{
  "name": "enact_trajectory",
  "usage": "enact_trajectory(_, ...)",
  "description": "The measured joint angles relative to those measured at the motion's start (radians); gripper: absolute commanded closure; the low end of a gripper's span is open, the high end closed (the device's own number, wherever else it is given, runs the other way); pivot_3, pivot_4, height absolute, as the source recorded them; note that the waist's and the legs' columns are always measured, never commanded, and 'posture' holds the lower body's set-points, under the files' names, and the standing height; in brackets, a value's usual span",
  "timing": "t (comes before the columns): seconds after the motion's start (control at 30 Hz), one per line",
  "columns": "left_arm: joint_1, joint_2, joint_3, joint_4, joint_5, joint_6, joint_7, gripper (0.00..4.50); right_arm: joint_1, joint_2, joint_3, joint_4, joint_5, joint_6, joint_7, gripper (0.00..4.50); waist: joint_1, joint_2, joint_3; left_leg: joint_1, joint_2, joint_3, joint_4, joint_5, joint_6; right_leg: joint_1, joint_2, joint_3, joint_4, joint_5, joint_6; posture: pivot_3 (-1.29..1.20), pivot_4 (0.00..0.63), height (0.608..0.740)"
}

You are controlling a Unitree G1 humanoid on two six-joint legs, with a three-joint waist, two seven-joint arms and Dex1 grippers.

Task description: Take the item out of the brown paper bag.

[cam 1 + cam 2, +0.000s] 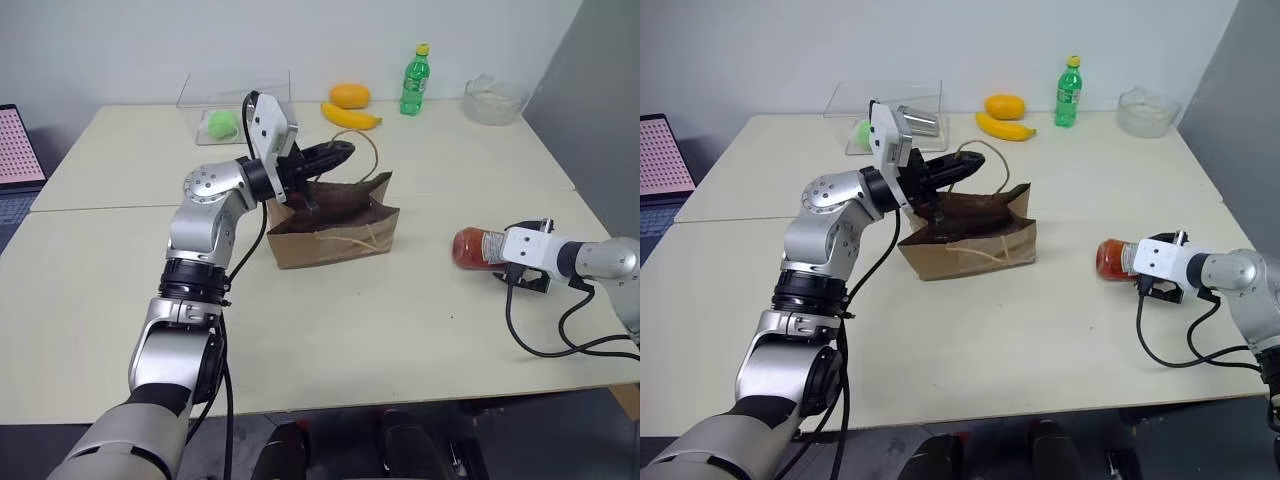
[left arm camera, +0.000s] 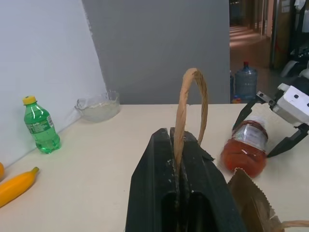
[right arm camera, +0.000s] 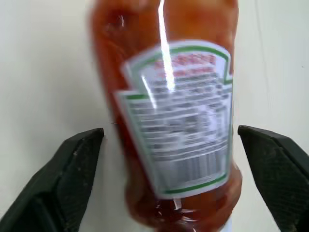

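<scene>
The left gripper [image 2: 179, 159] has its jaws pinched tight on one tan loop handle [image 2: 192, 104] of the brown paper bag [image 1: 335, 232], above the bag's open mouth. The right gripper [image 3: 169, 145] has its jaws spread wide, one on each side of the item [image 1: 474, 247], a red sauce bottle with a white label, without gripping it. The bottle lies on its side on the worktop [image 1: 380, 330], well to the right of the bag. Beyond the bag sit a banana [image 1: 350, 116], a mango [image 1: 349, 95] and a green bottle [image 1: 415, 80].
</scene>
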Motion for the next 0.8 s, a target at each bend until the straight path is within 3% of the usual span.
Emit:
enact_trajectory(0.13,0.0,0.003,0.0,0.005,0.001,-0.002,-0.003,4.5,0.117,0.012,-0.214,-0.287,0.198,0.211,0.036,0.01,0.01,0.0,0.0,0.0,0.0,0.0,0.001,0.0,0.0,0.0,0.0,0.0,0.0,0.0,0.0,0.0,0.15,0.74)
enact_trajectory(0.23,0.0,0.023,-0.004,0.011,0.003,0.003,-0.039,4.5,0.205,0.136,-0.37,-0.574,0.396,0.394,-0.013,0.01,0.013,0.0,0.0,0.0,0.001,-0.002,0.001,0.0,0.001,0.001,0.001,-0.001,0.0,0.0,0.0,0.0,0.15,0.74)
enact_trajectory(0.3,0.0,0.047,-0.012,0.013,0.011,0.01,-0.052,4.09,0.244,0.254,-0.4,-0.716,0.478,0.476,-0.103,0.0,0.013,0.0,0.0,0.0,0.001,-0.002,0.001,0.0,0.001,0.002,0.001,-0.001,0.001,0.0,0.0,0.0,0.15,0.74)
enact_trajectory(0.4,-0.002,0.083,-0.015,0.027,0.037,0.017,-0.061,3.28,0.261,0.444,-0.343,-0.905,0.569,0.587,-0.277,0.0,0.012,0.0,-0.001,0.0,0.001,-0.001,0.001,0.0,0.001,0.001,0.001,0.0,0.001,0.0,0.0,0.0,0.15,0.74)
enact_trajectory(0.57,-0.007,0.118,-0.012,0.032,0.039,0.026,-0.066,1.76,0.21,0.525,-0.223,-0.955,0.584,0.64,-0.414,0.0,0.014,0.0,-0.001,0.001,0.0,-0.001,0.002,0.0,0.001,0.001,0.001,0.0,0.0,0.001,0.002,0.0,0.15,0.74)
enact_trajectory(0.73,0.048,0.186,0.026,-0.083,-0.006,0.119,-0.073,0.24,0.155,0.515,-0.19,-0.892,0.584,0.63,-0.427,0.0,0.011,0.0,-0.001,0.001,0.001,-0.001,0.001,0.0,0.001,0.001,0.001,0.0,0.0,0.001,0.002,0.0,0.15,0.74)
enact_trajectory(0.8,0.091,0.224,0.054,-0.152,-0.027,0.163,-0.06,0.02,0.148,0.506,-0.19,-0.874,0.587,0.622,-0.419,0.0,0.011,0.0,-0.001,0.0,0.001,-0.002,0.0,0.0,0.001,0.0,0.001,0.0,0.0,0.001,0.002,0.0,0.15,0.74)
